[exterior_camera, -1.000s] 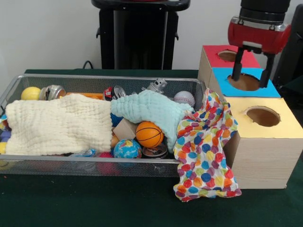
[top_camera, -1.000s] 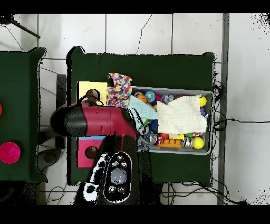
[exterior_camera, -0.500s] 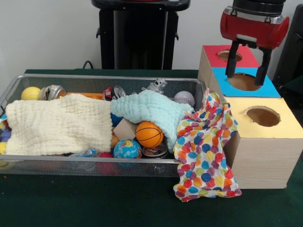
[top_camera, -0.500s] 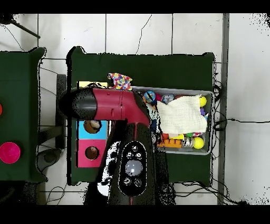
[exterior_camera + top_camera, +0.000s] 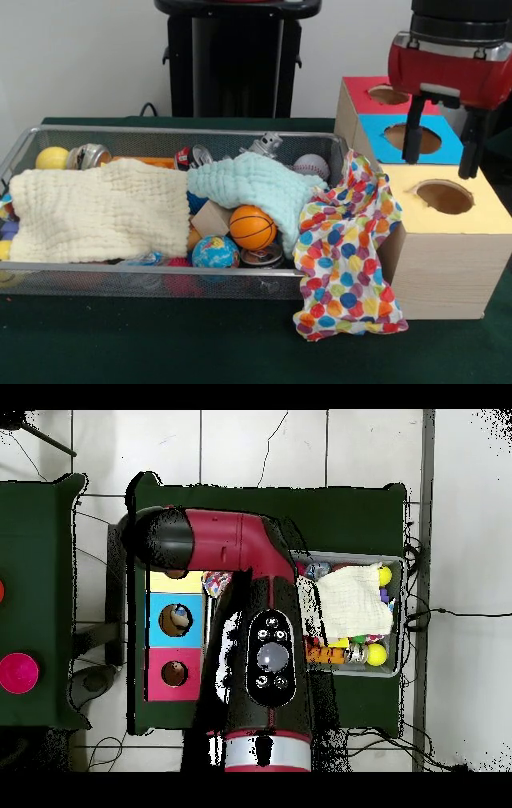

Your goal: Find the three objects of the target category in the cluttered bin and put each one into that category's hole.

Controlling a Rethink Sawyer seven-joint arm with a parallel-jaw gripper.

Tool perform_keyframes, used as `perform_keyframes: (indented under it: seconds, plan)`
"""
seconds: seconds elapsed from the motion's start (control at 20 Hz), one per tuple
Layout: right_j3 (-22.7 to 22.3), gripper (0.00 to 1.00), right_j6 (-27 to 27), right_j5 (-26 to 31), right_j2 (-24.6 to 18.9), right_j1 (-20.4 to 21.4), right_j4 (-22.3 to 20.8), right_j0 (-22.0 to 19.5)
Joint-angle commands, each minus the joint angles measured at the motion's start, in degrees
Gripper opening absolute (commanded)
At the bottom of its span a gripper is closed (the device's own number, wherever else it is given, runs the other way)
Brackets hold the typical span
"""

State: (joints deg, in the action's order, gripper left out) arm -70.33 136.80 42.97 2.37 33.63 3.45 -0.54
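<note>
Covering table [image 5: 160, 344], dark green cloth

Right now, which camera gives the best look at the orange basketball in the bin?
The front view: the orange basketball sits in plain sight beside the light blue cloth. In the overhead view the arm covers that part of the bin, so the ball doesn't show.

No readable text, labels, brands or numbers on anything in either view
</note>
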Motion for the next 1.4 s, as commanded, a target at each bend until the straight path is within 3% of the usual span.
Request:
perform_keyframes:
  seconds: [0.05,0.5,0.85,1.4]
  plan:
    - [3.0,1.0,-9.1,3.9,-6.7,-6.3,-3.8,-3.6]
    - [-6.1,1.0,-10.8,-1.6,-9.7,-2.9,-5.0,-7.9]
    - [-13.2,1.0,-6.1,-6.2,-9.8,0.9,-7.2,-7.6]
    - [-14.4,1.0,-5.6,-13.3,-11.5,-1.4,-10.4,-8.8]
